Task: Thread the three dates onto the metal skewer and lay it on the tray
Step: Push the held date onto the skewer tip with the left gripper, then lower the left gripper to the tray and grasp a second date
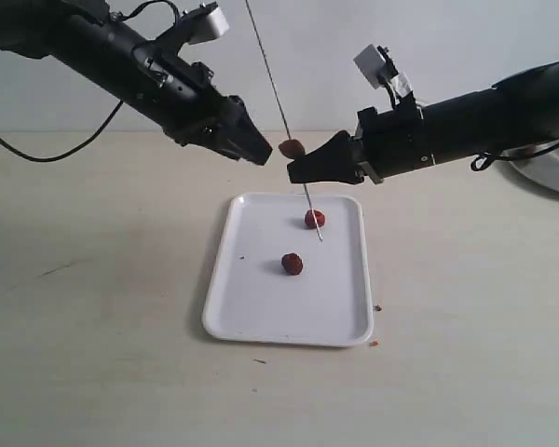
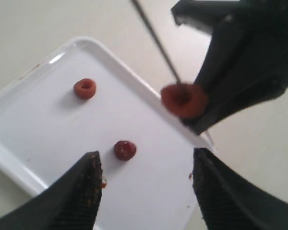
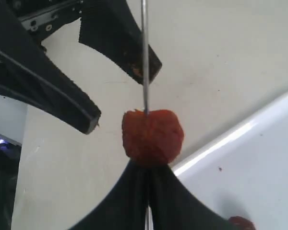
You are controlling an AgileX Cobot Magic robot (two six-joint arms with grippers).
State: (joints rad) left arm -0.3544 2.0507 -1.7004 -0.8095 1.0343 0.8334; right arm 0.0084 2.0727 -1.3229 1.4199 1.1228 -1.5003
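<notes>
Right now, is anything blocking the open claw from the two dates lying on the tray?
Nothing visible blocks the front date. The left gripper hangs open above the tray. The skewer, held by the right gripper, has its lower end close by the rear date.

Free room over the tray's (image 1: 261,317) near end; skewer (image 1: 268,74), left gripper (image 1: 261,152), right gripper (image 1: 298,170) (seemingly close) above its far rim.

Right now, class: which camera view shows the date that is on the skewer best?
The right wrist view: the date fills the middle, sharp, with the skewer running into it. The left wrist view shows the date smaller and blurred; the exterior view shows it only as a small spot on the skewer.
</notes>
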